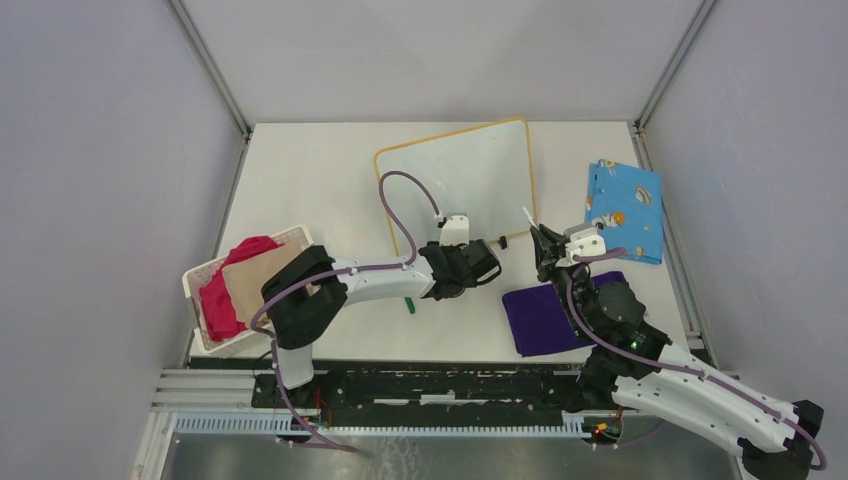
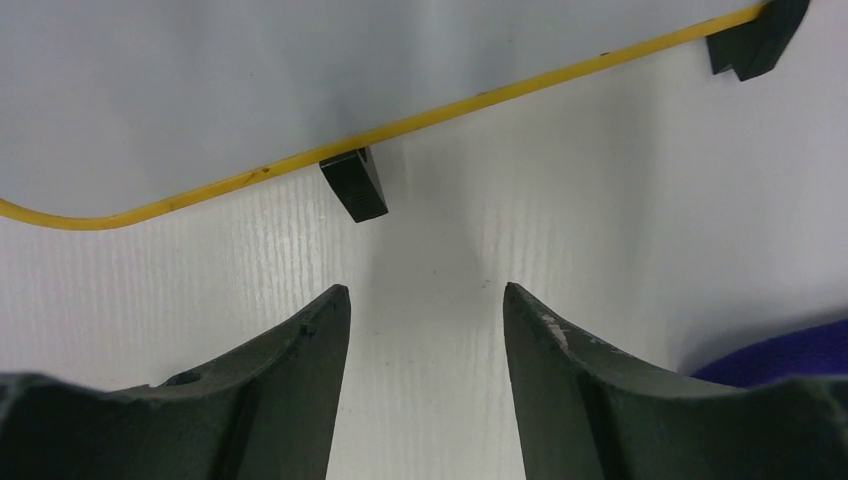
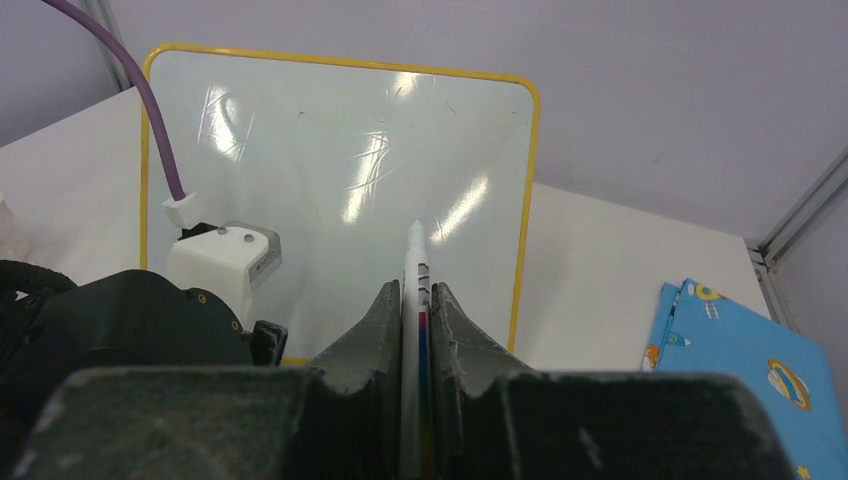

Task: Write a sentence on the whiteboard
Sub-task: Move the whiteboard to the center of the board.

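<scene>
Both arms sit near the whiteboard (image 1: 470,170); my right fingers (image 3: 375,330) clamp a marker (image 3: 415,262), my left fingers (image 2: 290,370) stand apart, empty.

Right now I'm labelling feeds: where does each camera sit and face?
Top external: overhead behind the robot, looking down at the table; left arm and right arm show.
Left wrist: on that wrist, looking past the open left gripper at the whiteboard rim.
Right wrist: on that wrist, looking along the right gripper, shut on a marker, toward the whiteboard.
All three share the whiteboard.
</scene>
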`<state>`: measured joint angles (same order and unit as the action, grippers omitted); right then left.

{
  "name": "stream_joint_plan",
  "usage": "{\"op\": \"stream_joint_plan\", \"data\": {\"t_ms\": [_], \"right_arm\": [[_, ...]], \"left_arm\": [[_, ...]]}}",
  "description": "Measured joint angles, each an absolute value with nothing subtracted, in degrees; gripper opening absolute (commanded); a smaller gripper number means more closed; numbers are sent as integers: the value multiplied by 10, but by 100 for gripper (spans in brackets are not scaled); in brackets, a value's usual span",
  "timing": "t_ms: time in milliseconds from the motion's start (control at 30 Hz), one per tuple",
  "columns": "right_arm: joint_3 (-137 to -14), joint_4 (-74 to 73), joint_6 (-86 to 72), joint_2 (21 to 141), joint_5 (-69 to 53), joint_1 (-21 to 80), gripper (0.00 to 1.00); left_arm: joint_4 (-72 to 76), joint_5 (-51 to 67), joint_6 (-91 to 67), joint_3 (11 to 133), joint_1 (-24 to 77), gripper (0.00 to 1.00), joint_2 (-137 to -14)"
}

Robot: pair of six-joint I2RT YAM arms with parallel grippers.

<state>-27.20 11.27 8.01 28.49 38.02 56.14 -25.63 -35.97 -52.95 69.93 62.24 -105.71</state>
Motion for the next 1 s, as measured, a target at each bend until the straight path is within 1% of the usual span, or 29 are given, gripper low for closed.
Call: {"op": "stream_joint_plan", "data": {"t_ms": [133,267,700,900,1000], "right_arm": [[-272,112,80,285,380,562,0],[-272,110,80,285,380,562,0],[-272,105,79,286,380,562,0],[-273,103,78,291,380,562,0],[-273,102,78,293,380,562,0]], "left_arm": [[-272,-361,-537,703,613,74,-1066],[-276,-365,-545,708,602,74,-1077],[-278,-375,-549,717,568,58,-1105],[-271,-376,-549,712,561,45,-1105],[-256,-374,-548,700,556,41,-1105]]}}
